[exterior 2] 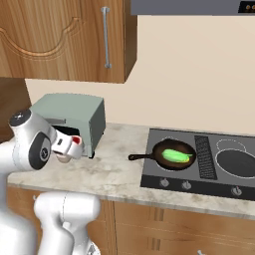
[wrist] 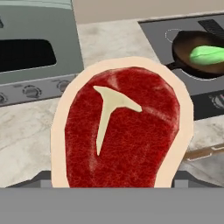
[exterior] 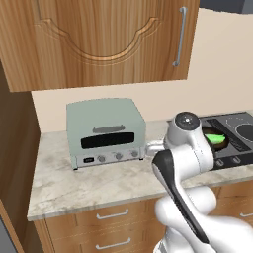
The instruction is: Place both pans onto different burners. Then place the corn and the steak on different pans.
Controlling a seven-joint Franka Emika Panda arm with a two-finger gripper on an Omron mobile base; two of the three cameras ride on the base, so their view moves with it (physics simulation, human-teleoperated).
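The steak leg of the task is in hand: the gripper [exterior 2: 68, 147] hangs over the marble counter [exterior 2: 112, 174] just in front of the toaster oven [exterior 2: 69, 119], its jaws spread wide yet clamped on the steak [wrist: 122, 131]. The steak looms close in the hand view with the counter well behind it, so it looks lifted clear. Corn [exterior 2: 177, 156] lies in the cast-iron skillet [exterior 2: 164, 149] on the cooktop's [exterior 2: 154, 175] left front burner, at about 3 o'clock from the gripper in the right base view and 1 o'clock from the steak in the hand view. What appears to be the dark grey pan [exterior 2: 238, 164] sits on the right front burner, farther along at 3 o'clock. As I judge it, the next move is a long carry to the right, passing over the skillet and its corn without brushing them, then lowering the steak flat into the grey pan before letting go.
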